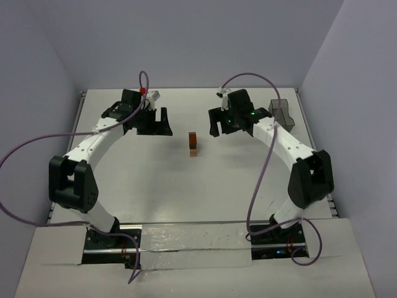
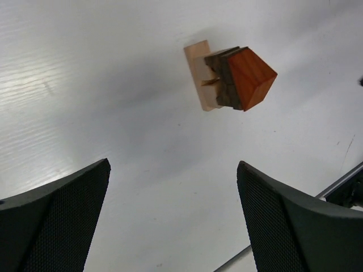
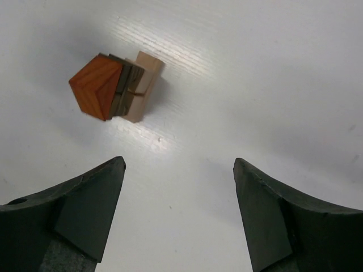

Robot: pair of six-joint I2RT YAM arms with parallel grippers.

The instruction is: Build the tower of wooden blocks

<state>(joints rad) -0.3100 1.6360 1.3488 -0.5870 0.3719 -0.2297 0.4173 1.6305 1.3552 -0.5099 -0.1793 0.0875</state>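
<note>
bin (image 1: 280, 114): grey, see-through, parked at the desk's far right corner
desk (image 1: 161, 186): white, boxed in by pale walls (image 1: 186, 37)
shiny strip (image 1: 192, 239): laid along the near edge

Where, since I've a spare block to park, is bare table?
Bare table between tower and arm bases, and behind the tower to the back edge. Crowded: left gripper and right gripper flank the tower; grey bin far right.
</note>
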